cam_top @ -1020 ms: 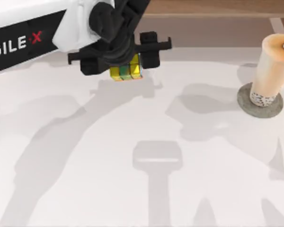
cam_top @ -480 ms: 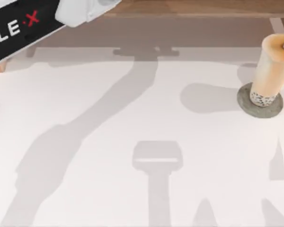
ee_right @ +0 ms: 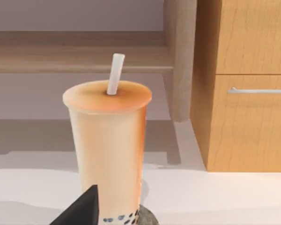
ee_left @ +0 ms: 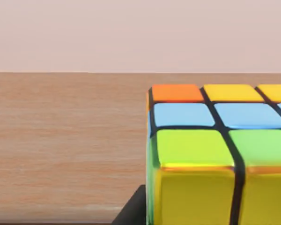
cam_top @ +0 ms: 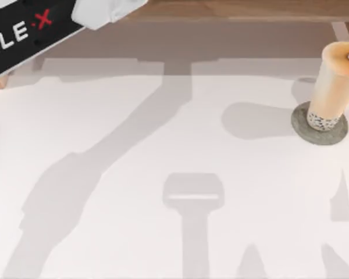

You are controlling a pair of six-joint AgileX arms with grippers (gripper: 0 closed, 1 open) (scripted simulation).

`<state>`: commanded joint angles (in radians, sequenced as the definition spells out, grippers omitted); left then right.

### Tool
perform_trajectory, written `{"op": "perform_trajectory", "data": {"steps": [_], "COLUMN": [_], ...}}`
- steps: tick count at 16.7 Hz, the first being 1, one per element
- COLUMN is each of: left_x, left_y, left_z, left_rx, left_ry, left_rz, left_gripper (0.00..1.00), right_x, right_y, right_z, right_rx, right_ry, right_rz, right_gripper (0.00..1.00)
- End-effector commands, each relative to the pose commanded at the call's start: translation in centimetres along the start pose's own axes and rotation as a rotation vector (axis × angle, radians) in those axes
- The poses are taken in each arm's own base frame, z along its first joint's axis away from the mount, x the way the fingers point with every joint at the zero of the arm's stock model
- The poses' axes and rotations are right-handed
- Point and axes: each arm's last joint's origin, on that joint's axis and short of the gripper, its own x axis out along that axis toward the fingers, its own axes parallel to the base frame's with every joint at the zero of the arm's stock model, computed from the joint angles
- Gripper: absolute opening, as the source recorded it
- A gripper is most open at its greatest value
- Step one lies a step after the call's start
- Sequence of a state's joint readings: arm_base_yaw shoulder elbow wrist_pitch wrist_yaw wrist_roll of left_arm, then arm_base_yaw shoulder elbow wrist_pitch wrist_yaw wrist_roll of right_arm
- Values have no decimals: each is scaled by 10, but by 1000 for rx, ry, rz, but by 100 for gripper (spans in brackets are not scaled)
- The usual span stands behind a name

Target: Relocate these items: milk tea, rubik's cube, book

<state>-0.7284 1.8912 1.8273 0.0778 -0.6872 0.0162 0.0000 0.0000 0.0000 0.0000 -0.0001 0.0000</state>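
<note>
The left arm reaches out past the far left corner of the white tabletop, a white and black length of it crossing that corner in the top view. In the left wrist view the rubik's cube sits very close to the camera, orange, yellow, blue and green squares on one face and yellow ones on the next, with a wooden surface behind it; whether the left claw is clenched on it or released I cannot tell. The milk tea stands upright on a grey round disc at the tabletop's right edge, its white straw poking from the lid. In the right wrist view a dark fingertip shows just beside the cup's base, with a wooden cabinet behind; the right claw's state I cannot tell
</note>
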Motion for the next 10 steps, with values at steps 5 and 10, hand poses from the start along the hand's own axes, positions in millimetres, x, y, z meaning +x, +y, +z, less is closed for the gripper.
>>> {"op": "perform_trajectory", "data": {"steps": [5,10], "left_x": [0,19], "left_y": [1,16], "left_z": [1,15], "left_rx": [3,-1], "left_ry": [-1,-25], "left_rz": [1,7], "left_gripper": [0,0], "right_x": [0,0], "right_y": [0,0], "right_z": [0,0], "right_rx": [0,0], "right_ry": [0,0], "right_rz": [0,0], "right_gripper": [100,100]}}
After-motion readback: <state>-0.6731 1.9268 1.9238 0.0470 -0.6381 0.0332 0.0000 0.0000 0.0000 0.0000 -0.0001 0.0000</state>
